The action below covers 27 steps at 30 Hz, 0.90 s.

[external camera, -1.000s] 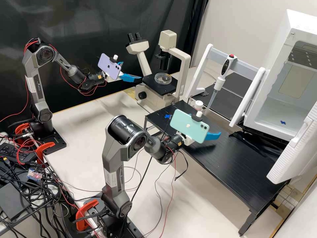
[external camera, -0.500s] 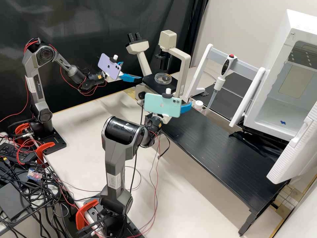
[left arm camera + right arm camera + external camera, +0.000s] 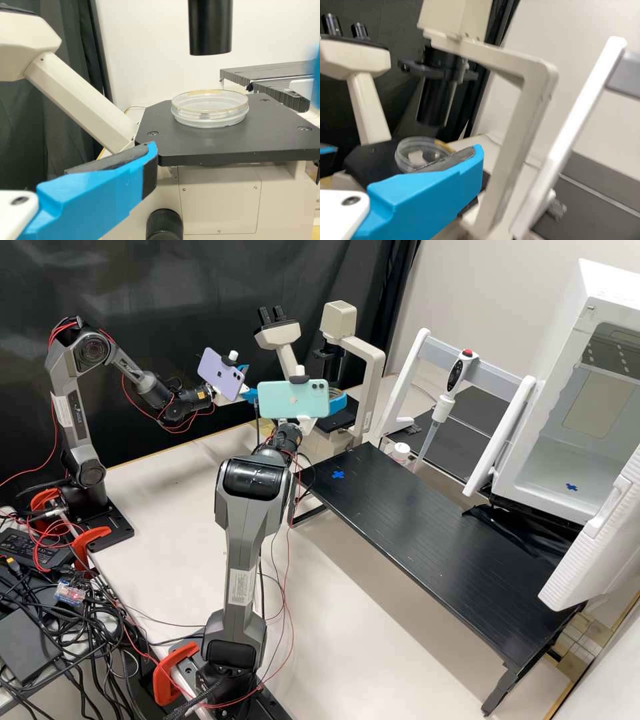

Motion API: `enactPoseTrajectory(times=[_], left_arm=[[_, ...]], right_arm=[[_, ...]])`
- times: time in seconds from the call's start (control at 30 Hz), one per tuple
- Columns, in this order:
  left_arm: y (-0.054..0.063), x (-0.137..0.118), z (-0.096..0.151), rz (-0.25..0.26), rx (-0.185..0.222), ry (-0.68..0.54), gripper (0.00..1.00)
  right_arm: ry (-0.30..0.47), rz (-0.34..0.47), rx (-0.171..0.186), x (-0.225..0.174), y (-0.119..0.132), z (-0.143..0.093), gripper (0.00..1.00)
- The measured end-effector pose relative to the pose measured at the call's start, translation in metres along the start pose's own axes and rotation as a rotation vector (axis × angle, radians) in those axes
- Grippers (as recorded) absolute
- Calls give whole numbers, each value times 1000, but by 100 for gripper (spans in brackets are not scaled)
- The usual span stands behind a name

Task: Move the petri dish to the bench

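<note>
Pipette (image 3: 445,400) on white stand (image 3: 405,380), near open white cabinet (image 3: 613,300)

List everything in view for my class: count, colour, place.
Microscope: 1, cream-black, by the bench
Petri dish: 1, clear, on the microscope
Bench: 1, black, on the table
Box: 1, white, beyond the bench
Rack: 1, white-grey, beside the box
Pipette: 1, white-black, on the rack
Pot: 1, white, behind the bench
Crosses: 2, blue, bench and box
Table: 1, white, under the bench
Curtain: 1, black, behind the microscope
Phones: 2, purple and mint, on arms
Arms: 2, dark grey, at the table
Left gripper: 1, white-blue, facing the microscope
Right gripper: 1, white-blue, near the microscope
</note>
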Motion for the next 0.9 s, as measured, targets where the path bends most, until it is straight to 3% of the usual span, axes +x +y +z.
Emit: enactPoseTrajectory(times=[0.1, 0.27, 0.5, 0.9], left_arm=[[0, 0, 0, 0, 0, 0, 100], [0, 0, 0, 0, 0, 0, 100], [0, 0, 0, 0, 0, 0, 100], [0, 0, 0, 0, 0, 0, 100]], right_arm=[[-22, 0, -3, 17, 4, -5, 100], [-82, -12, 25, 45, 4, -7, 100], [-120, -82, 37, 77, -7, -9, 100], [-230, -165, 162, 117, -37, 1, 100]])
